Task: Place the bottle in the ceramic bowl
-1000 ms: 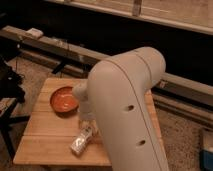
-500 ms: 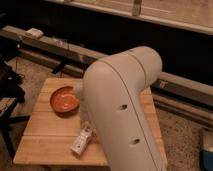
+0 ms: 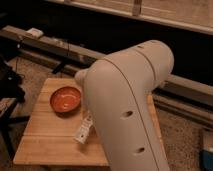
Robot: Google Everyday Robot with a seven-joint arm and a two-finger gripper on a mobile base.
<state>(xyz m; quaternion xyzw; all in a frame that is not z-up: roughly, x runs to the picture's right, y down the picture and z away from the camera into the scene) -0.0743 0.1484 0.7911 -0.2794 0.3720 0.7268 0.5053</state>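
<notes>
The orange-red ceramic bowl sits on the left part of a small wooden table. The clear bottle with a pale label is held just above the table, near its middle, to the right of and nearer than the bowl. Its right end is hidden behind my large white arm. The gripper is hidden behind the arm, holding the bottle, and cannot be seen.
A dark chair or stand is at the table's left. A long rail with a white box runs behind the table. The floor is speckled gravel-like. A blue object is at the lower right.
My arm has shifted slightly left and covers more of the table's right side. The bottle has been lifted, and the bowl has not moved.
</notes>
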